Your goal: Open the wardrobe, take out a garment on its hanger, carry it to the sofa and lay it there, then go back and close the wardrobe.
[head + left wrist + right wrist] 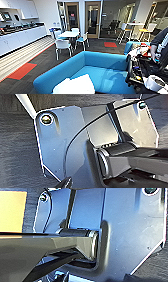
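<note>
A thin black cable (75, 141) curves across the shiny blue-grey wrist plate (53, 149) with corner screws.

I see the sofa (100, 66) in bright blue, a white garment (75, 86) lying at its front edge. The floor (45, 58) is dark grey with red-orange patches; pale striped flooring (22, 53) runs beside white cabinets (20, 37). The chairs (62, 45) are white.

Cut off, covered and blurred

The sofa (100, 67) runs off the head view's lower edge, its right end hidden behind a dark cart (147, 72). The shirt (75, 86) on its seat is cropped below, its hanger not discernible. A person (160, 43) is cropped at the right edge. Items on the far desk (22, 31) are too blurred to identify.
</note>
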Motion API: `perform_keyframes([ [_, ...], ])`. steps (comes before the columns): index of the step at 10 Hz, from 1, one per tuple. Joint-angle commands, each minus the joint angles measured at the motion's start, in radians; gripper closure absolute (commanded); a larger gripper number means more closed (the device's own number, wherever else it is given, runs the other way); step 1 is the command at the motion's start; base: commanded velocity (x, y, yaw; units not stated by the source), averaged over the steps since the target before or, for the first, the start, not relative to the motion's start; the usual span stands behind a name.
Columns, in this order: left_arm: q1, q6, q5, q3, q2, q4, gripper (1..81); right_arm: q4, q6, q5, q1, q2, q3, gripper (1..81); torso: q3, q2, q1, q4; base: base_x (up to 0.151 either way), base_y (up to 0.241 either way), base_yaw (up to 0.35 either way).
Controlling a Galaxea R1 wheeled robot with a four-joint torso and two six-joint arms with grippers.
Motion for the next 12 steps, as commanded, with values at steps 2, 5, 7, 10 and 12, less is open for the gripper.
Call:
perform_keyframes([
  [2, -0.042, 0.007, 0.051, 0.004, -0.003, 0.007, 1.0, -0.003, -0.002, -0.061, 0.027, 0.009, 0.006, 1.0, 0.000, 0.000, 0.001, 0.000, -0.096, 0.000, 0.000],
  [5, -0.042, 0.007, 0.051, 0.004, -0.002, 0.009, 1.0, -0.003, -0.002, -0.061, 0.027, 0.011, 0.006, 1.0, 0.000, 0.000, 0.001, 0.000, -0.085, 0.000, 0.000],
  [7, -0.042, 0.009, 0.051, 0.004, -0.002, 0.009, 1.0, -0.003, -0.002, -0.059, 0.026, 0.009, 0.006, 1.0, 0.000, 0.000, 0.001, 0.000, -0.077, 0.000, 0.000],
  [10, -0.041, 0.009, 0.051, 0.004, -0.002, 0.009, 1.0, -0.003, -0.002, -0.061, 0.026, 0.011, 0.003, 1.0, 0.000, 0.000, 0.001, 0.000, -0.049, 0.000, 0.000],
  [12, -0.039, 0.010, 0.051, 0.004, -0.002, 0.009, 1.0, -0.003, -0.002, -0.061, 0.026, 0.011, 0.004, 1.0, 0.000, -0.001, 0.001, 0.000, 0.000, 0.000, 0.000],
])
